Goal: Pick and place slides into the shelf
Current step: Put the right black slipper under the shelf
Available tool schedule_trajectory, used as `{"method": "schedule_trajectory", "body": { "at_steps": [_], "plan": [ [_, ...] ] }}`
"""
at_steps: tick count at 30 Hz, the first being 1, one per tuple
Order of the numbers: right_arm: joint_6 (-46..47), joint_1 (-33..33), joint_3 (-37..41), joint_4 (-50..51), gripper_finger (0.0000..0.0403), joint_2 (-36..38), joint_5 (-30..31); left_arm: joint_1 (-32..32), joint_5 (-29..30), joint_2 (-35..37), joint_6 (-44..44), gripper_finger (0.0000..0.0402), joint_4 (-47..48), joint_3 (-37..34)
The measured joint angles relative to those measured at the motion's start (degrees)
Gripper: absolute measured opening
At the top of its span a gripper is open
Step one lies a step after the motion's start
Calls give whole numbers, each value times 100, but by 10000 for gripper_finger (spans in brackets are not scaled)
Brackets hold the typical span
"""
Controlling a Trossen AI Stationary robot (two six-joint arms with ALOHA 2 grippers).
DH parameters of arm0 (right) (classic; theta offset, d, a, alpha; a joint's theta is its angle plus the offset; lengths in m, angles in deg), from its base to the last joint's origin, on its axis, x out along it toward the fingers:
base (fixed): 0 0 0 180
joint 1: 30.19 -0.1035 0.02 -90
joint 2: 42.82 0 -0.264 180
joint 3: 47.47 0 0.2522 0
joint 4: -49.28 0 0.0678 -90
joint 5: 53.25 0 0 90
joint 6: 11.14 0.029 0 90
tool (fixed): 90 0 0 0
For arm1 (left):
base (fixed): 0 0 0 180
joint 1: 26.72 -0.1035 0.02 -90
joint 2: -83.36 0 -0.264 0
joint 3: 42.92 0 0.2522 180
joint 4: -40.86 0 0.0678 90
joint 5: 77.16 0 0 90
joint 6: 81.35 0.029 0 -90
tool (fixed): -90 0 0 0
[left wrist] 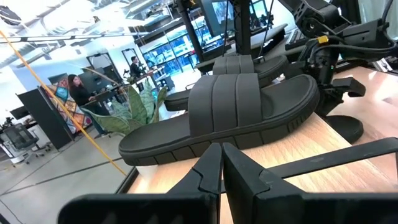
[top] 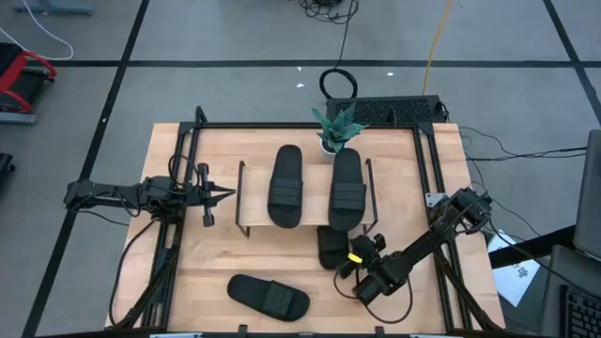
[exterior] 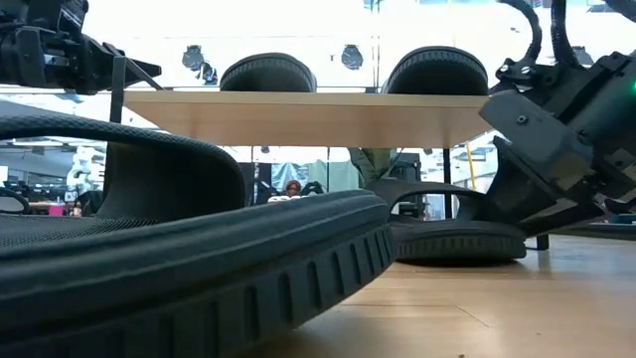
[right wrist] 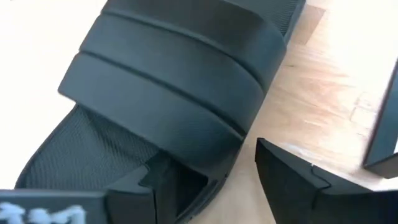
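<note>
The right gripper (top: 355,266) stands open at the toe of a slide (top: 332,246) lying on the table (top: 413,188) under the shelf's (top: 254,192) front edge; one finger is inside the slide. The left gripper (top: 225,194) is closed, beside the shelf.

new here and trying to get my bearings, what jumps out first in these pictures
Two black slides lie side by side on the shelf in mid-table. The right gripper is low at the shelf's near right corner, its jaws apart at a third slide half under the shelf. A fourth slide lies alone near the front edge, and the left gripper waits shut left of the shelf.
</note>
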Motion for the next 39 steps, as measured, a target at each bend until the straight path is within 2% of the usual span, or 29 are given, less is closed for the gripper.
{"method": "schedule_trajectory", "body": {
  "at_steps": [5,9,13,18,21,30,35,39],
  "plan": [
    [-209,-265,-2,-96,191,13,38,0,0,0,5,21,0,0],
    [-531,-470,4,-171,192,2,435,0,0,-1,7,21,1,0],
    [-824,-513,2,-201,192,31,493,0,0,0,11,21,-1,0],
    [-1648,-488,1,-533,195,37,764,2,2,-2,13,21,-1,0],
    [-1747,-430,0,-567,210,37,753,0,2,-1,13,21,-1,0],
    [-1534,-568,0,-575,288,39,800,0,4,0,11,21,-14,0],
    [-1839,-733,-1,-575,292,122,1251,1,4,-2,9,21,-16,0],
    [-2499,-799,-2,-585,280,347,1411,0,4,-1,4,21,-14,0]
  ]
}}
